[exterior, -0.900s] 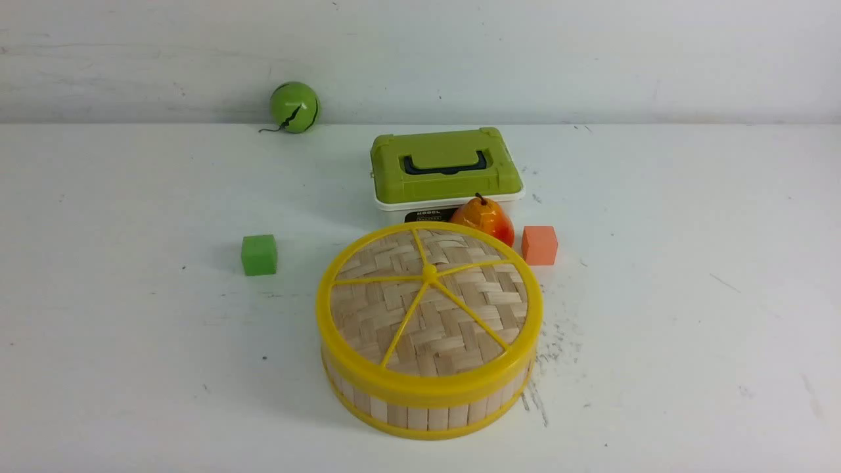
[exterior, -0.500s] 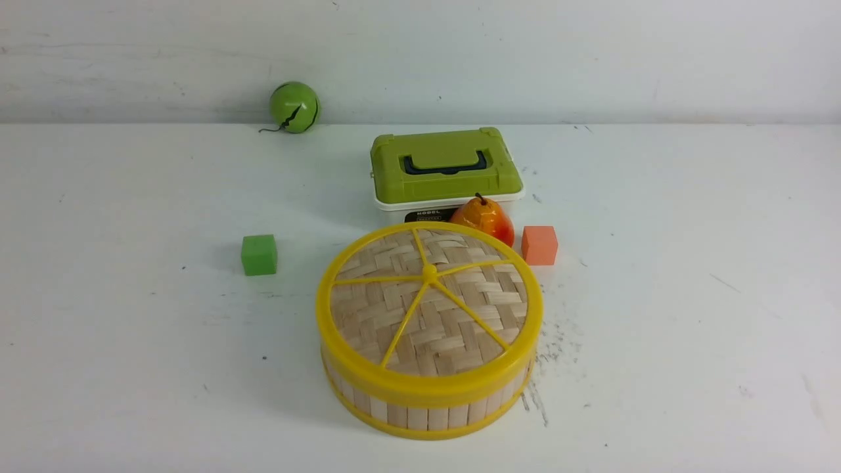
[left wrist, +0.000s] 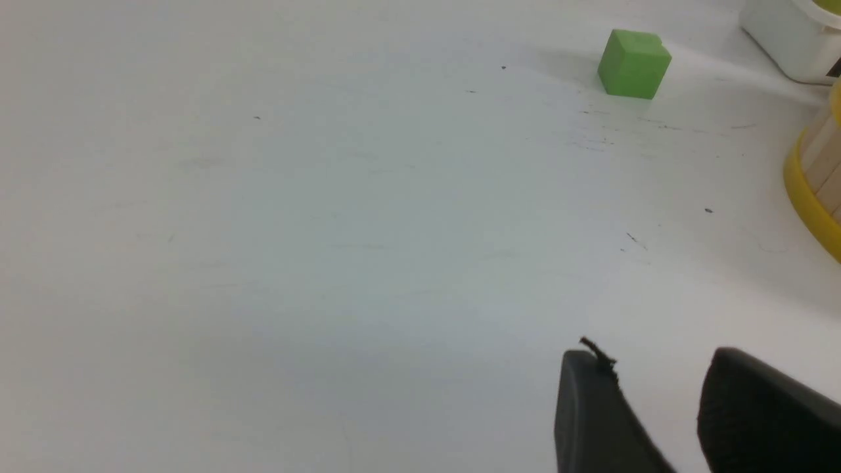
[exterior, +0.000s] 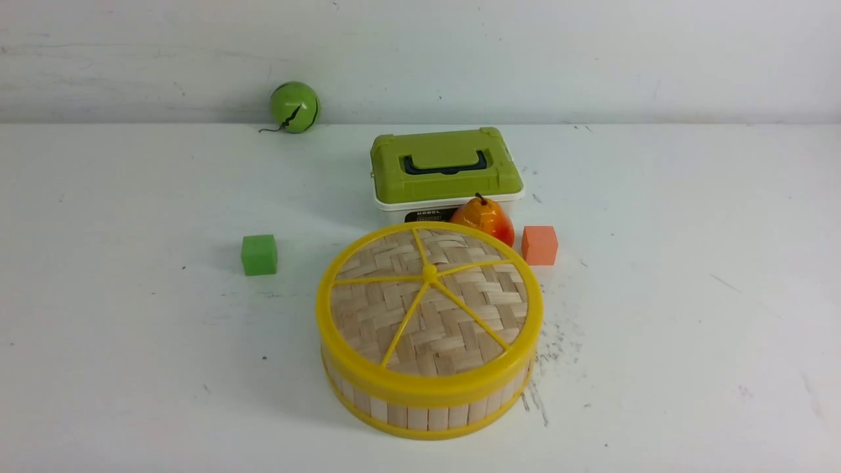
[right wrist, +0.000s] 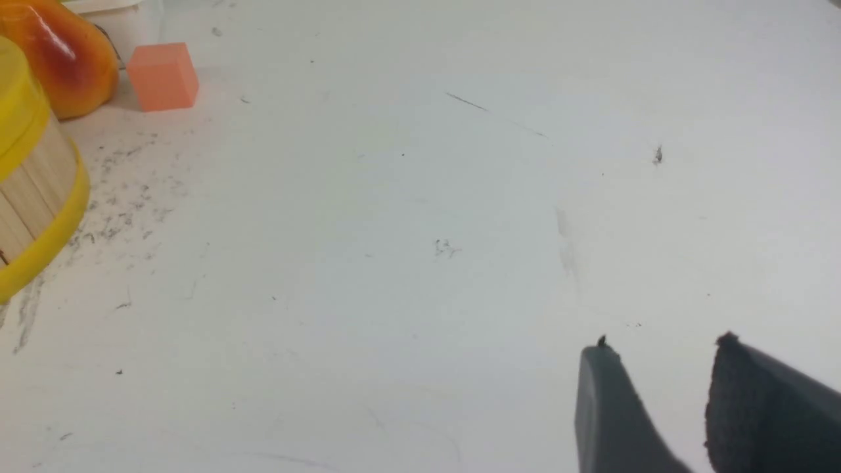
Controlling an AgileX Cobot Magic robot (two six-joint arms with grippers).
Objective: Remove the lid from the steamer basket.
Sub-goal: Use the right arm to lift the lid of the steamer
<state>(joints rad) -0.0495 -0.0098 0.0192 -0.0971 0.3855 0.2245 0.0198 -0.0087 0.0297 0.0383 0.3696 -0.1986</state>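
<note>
The lid (exterior: 429, 302), a woven bamboo disc with a yellow rim, spokes and centre knob, sits closed on the steamer basket (exterior: 420, 412) at the table's front centre. The basket's slatted side and yellow bottom rim show in the left wrist view (left wrist: 815, 190) and in the right wrist view (right wrist: 36, 197). My left gripper (left wrist: 657, 360) is open and empty over bare table, well to the basket's left. My right gripper (right wrist: 663, 348) is open and empty over bare table, well to the basket's right. Neither arm shows in the front view.
A green-and-white plastic box (exterior: 445, 167) stands behind the basket. An orange-red pear (exterior: 485, 220) and an orange cube (exterior: 539, 245) sit at the basket's back right. A green cube (exterior: 259, 254) lies to its left. A green ball (exterior: 294, 106) rests by the back wall.
</note>
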